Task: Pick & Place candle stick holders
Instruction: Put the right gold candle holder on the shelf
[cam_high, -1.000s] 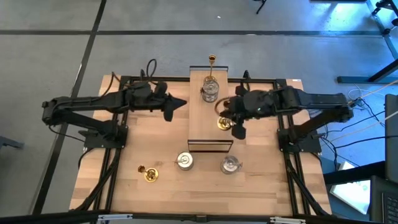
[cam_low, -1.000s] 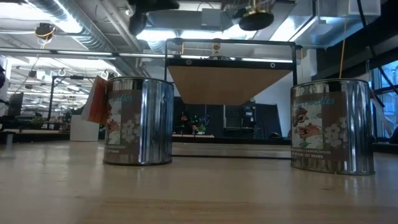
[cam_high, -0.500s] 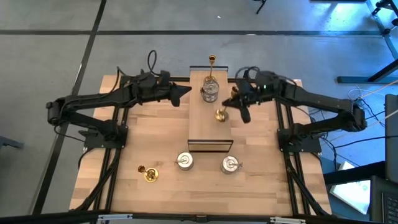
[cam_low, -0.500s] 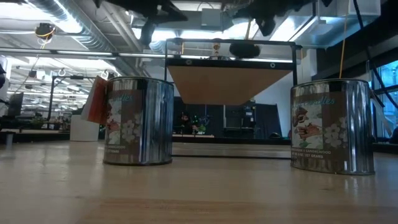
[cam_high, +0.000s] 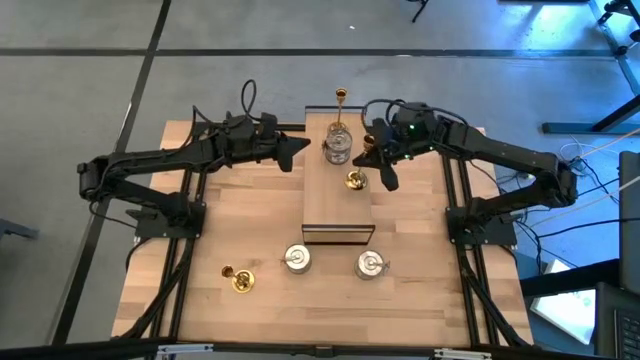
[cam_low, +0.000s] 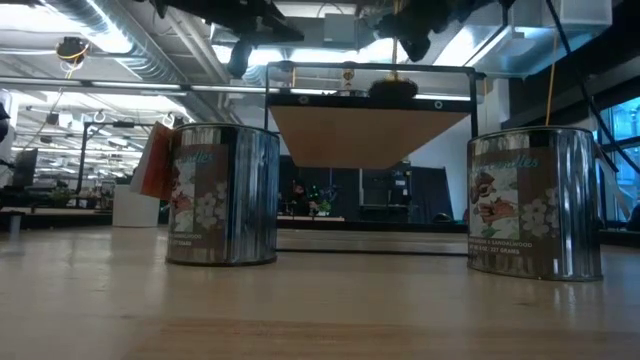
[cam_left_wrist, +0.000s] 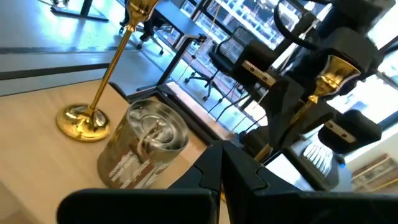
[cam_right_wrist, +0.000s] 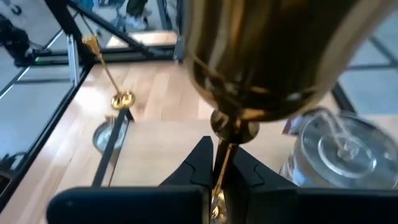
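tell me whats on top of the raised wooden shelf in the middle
A silver tin and an upright brass holder stand at its far end. The right gripper holds another brass holder over it; contact with the shelf is hidden.

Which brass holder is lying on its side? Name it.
The brass holder at the table's near-left corner lies tipped over. One stands upright at the shelf's far end; the right gripper holds the third.

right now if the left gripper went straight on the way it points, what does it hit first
Probably the silver holder on the shelf, straight ahead of the shut left gripper. The right gripper and its brass holder lie beyond; depth is unclear.
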